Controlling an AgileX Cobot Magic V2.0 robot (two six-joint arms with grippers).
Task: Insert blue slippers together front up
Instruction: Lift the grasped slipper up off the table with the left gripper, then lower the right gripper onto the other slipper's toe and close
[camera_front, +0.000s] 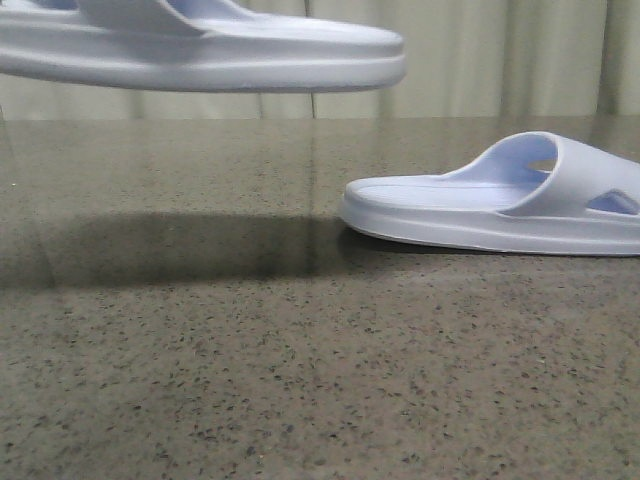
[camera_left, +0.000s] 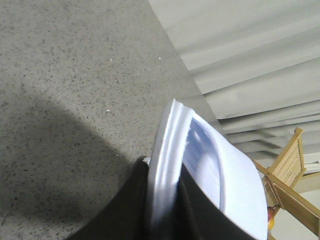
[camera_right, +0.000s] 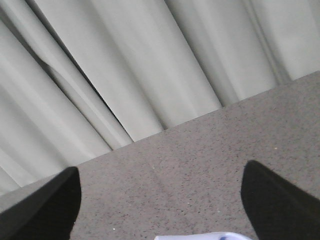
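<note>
— Speckled grey tabletop (camera_front: 300, 400) fills the front view's foreground. Report the slippers.

— One pale blue slipper (camera_front: 500, 200) rests flat on the tabletop at right, sole down, strap toward the right edge, its flat end pointing left. The second slipper (camera_front: 200, 50) hangs in the air at upper left, well clear of the surface and roughly level; a dark shadow (camera_front: 170, 250) lies on the tabletop beneath it. The two slippers are apart, not touching.

— Left gripper?

— In the left wrist view the left gripper (camera_left: 162, 210) has its jaws clamped on the edge of the raised slipper (camera_left: 200, 170), one dark finger (camera_left: 120, 210) on each face of the sole.

— Right gripper?

— The right gripper (camera_right: 160, 200) holds nothing; its jaws stand wide apart, both dark fingertips (camera_right: 45, 205) over the tabletop (camera_right: 200, 170). A sliver of the resting slipper (camera_right: 200, 236) shows between them at the frame's edge. Pleated curtains (camera_right: 150, 65) hang behind the tabletop.
</note>
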